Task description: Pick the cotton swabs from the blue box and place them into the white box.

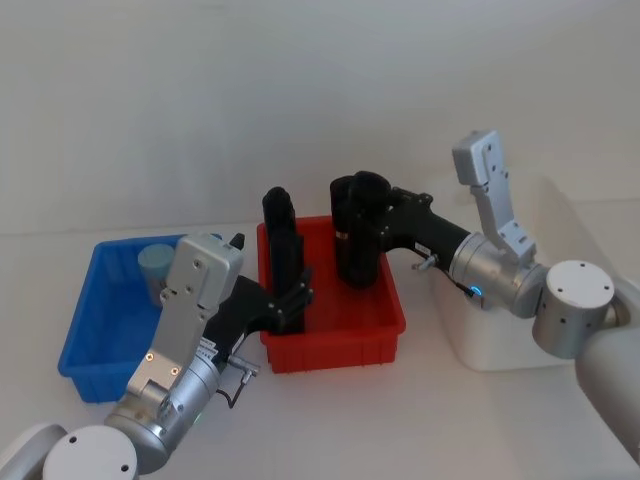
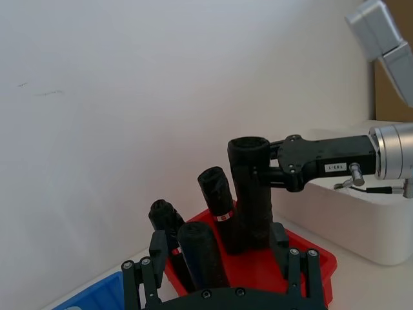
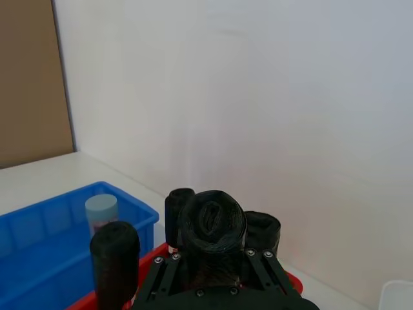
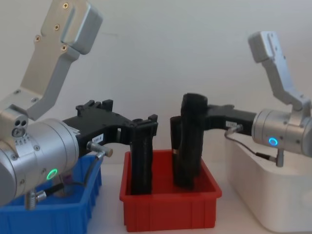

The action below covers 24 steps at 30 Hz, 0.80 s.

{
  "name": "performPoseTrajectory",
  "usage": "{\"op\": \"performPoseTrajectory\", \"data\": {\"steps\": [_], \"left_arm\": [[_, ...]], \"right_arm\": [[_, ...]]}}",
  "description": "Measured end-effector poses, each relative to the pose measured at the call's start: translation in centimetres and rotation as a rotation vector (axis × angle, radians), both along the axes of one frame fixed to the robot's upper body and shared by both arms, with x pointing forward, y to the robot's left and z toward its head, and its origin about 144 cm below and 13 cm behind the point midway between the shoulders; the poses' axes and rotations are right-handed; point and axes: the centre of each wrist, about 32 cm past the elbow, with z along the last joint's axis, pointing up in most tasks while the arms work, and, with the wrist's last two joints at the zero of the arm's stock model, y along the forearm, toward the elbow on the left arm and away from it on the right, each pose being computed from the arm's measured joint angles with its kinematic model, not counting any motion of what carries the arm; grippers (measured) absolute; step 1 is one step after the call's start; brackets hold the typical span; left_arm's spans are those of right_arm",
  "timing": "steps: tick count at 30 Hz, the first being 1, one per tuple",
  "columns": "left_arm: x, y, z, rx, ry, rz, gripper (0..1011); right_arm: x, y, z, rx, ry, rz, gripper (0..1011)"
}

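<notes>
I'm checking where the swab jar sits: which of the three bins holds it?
The blue box, at the robot's far left. The cotton swabs stand in its back corner; the red bin holds tall black cylinders, and the white box shows no jar.

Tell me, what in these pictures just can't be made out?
- Inside of the white box: the right arm covers it in the head view; the chest view sees its wall from the side.
- Cotton swabs: the jar's lower part and label sit behind the left arm in the head view.
- Blue box: its contents are hidden by its wall and the left arm in the chest view.
</notes>
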Motion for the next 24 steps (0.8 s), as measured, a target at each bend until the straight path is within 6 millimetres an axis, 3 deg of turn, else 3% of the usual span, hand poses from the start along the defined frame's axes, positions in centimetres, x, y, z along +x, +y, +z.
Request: {"op": "performPoseTrajectory", "data": {"steps": [24], "left_arm": [[0.0,0.0,0.0,0.0,0.0,0.0,1004]], "right_arm": [[-6.0,-0.9,5.0,0.094,-0.095,-0.169,357]]}}
